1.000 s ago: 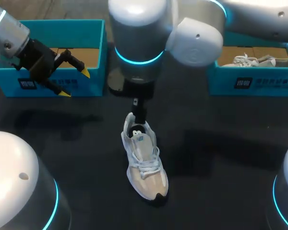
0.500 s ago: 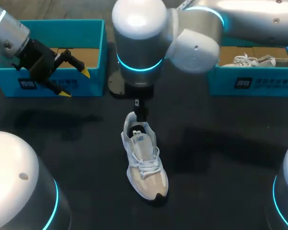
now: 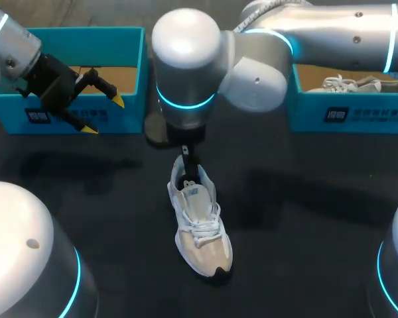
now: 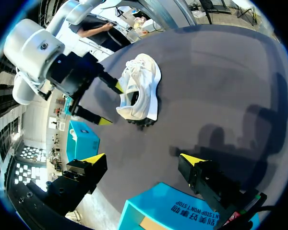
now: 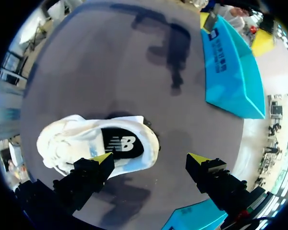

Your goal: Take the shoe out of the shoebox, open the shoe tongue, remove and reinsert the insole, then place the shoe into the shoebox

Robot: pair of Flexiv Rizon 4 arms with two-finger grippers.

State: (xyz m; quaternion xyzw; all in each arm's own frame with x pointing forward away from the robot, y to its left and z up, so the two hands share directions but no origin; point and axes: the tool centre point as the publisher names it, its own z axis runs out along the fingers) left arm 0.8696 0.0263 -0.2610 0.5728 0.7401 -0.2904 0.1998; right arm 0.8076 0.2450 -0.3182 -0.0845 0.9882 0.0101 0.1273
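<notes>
Dark matte table [image 3: 305, 218], white mesh shoe [image 3: 200, 225] lying at centre, toe toward 5 o'clock. Right gripper [image 5: 151, 158] hovers over the heel collar, jaws spread wide: pulling out that smooth black insole [image 5: 120, 143] looks next, calling for a dip and pinch. Left gripper [image 3: 104, 114], jaws spread too, hangs at 10 o'clock by the teal cardboard shoebox [image 3: 129, 46]

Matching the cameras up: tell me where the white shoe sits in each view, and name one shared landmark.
Head view: the shoe lies in the middle, toe toward the near edge.
Left wrist view: the shoe is well ahead of the left claw, beside the right claw.
Right wrist view: the shoe is just ahead of the right claw, one finger at its side.
Shared landmark: the right claw, at the shoe's heel.
</notes>
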